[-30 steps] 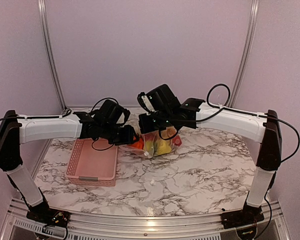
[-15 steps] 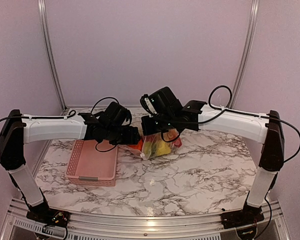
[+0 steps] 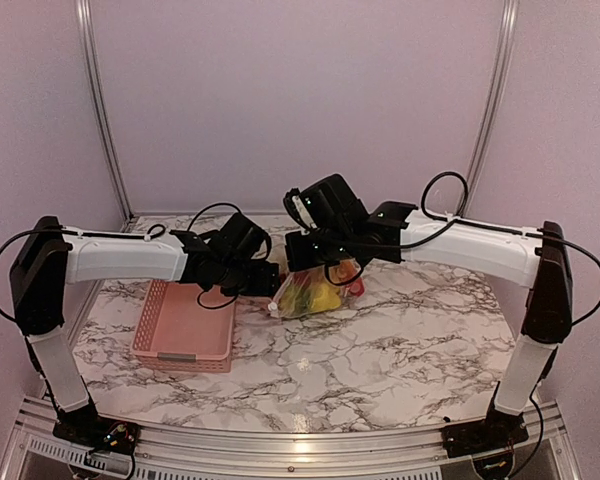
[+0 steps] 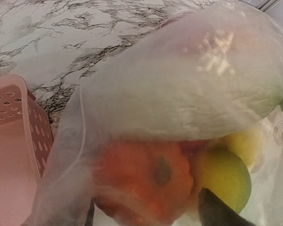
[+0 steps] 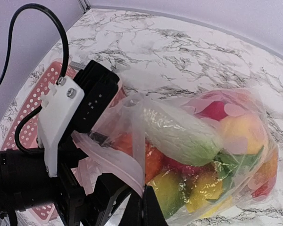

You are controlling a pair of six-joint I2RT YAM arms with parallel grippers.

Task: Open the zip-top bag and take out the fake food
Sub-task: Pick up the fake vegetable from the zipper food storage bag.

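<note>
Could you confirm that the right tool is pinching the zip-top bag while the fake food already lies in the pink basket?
Not quite. The fake food is inside the zip-top bag, not in the pink basket, as the right wrist view shows. The rest holds: the right tool is pinching the bag's film.

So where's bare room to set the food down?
Bare marble table in front of the zip-top bag, between the pink basket and the right edge; the basket's inside also looks free. Crowded at the bag, where left tool and right tool meet.
</note>
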